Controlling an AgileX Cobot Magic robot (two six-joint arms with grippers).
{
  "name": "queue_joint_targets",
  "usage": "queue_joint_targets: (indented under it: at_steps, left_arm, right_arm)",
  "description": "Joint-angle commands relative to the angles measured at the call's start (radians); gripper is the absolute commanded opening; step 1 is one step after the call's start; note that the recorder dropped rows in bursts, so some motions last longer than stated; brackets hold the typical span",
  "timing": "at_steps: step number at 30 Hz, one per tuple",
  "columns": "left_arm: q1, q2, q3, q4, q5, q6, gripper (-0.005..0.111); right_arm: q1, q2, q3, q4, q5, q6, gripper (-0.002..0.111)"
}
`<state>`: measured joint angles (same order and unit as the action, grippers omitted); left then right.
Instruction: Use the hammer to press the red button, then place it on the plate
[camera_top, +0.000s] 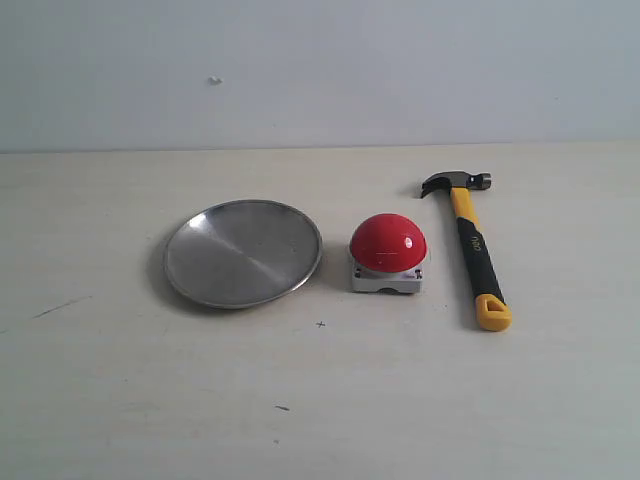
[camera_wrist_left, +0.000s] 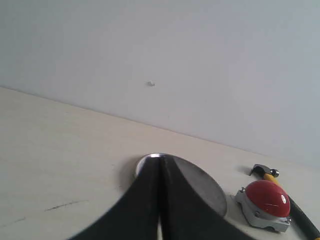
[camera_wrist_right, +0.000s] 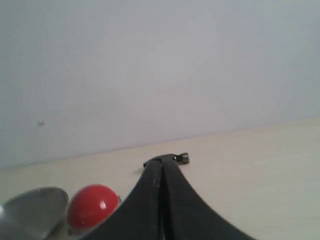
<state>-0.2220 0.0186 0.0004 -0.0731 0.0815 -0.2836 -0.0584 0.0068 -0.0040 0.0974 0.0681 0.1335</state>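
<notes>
The hammer (camera_top: 470, 240) lies flat on the table at the right, dark head toward the wall, yellow looped end toward the front. The red button (camera_top: 388, 244) sits on its grey-white base just left of it. The metal plate (camera_top: 243, 252) lies left of the button. Neither gripper shows in the exterior view. In the left wrist view my left gripper (camera_wrist_left: 160, 162) is shut and empty, well back from the plate (camera_wrist_left: 207, 190), with the button (camera_wrist_left: 267, 198) to one side. My right gripper (camera_wrist_right: 162, 161) is shut and empty, hiding most of the hammer; only its head (camera_wrist_right: 182, 158) shows.
A pale wooden table (camera_top: 320, 400) with a plain grey-white wall (camera_top: 320, 70) behind. Small dark marks dot the table's front part. Nothing else stands on the surface.
</notes>
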Motion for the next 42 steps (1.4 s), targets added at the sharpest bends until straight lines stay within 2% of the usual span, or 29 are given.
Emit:
queue_joint_targets:
  at_steps: [1,4,10,14,19,29,42]
  left_arm:
    - [0.002,-0.007,0.000,-0.005,0.002,0.000,0.000]
    - [0.002,-0.007,0.000,-0.005,0.002,0.000,0.000]
    - [0.002,-0.007,0.000,-0.005,0.002,0.000,0.000]
    - [0.002,-0.007,0.000,-0.005,0.002,0.000,0.000]
    - [0.002,-0.007,0.000,-0.005,0.002,0.000,0.000]
    - [0.002,-0.007,0.000,-0.005,0.002,0.000,0.000]
    - [0.002,-0.007,0.000,-0.005,0.002,0.000,0.000]
  right_arm:
    - [-0.006,-0.007,0.004,0.162,-0.104,0.181,0.000]
    - [-0.006,-0.007,0.004,0.249,-0.113,0.290,0.000]
    - [-0.006,-0.007,0.004,0.242,-0.193,0.260,0.000]
    - [-0.006,-0.007,0.004,0.286,-0.333,0.281,0.000]
    - [-0.006,-0.004,0.004,0.458,-0.418,0.102,0.000]
    - [-0.006,0.011,0.004,0.458,-0.238,-0.267,0.000]
    - [-0.006,0.011,0.004,0.458,-0.240,-0.263,0.000]
